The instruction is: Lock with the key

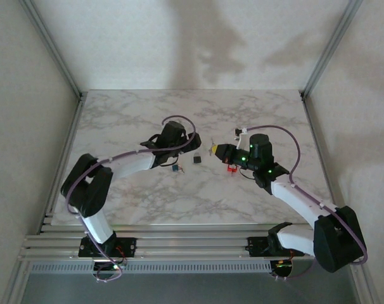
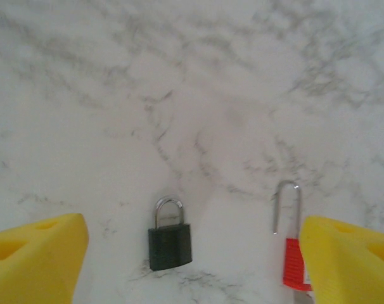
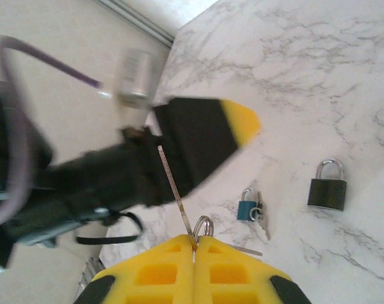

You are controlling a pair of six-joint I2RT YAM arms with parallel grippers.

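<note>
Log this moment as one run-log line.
left gripper: open, facing black padlock | right gripper: shut on key | red padlock: shackle open | blue padlock: lying free

Right fingers (image 3: 147,278) tight on key (image 3: 174,187); blue padlock (image 3: 246,209), black padlock (image 3: 327,190) beyond.

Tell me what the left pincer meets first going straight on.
Likely the black padlock, lying just left of centre ahead of the open left pincer; else the red padlock at the right or bare marble table. Depth unclear.
</note>
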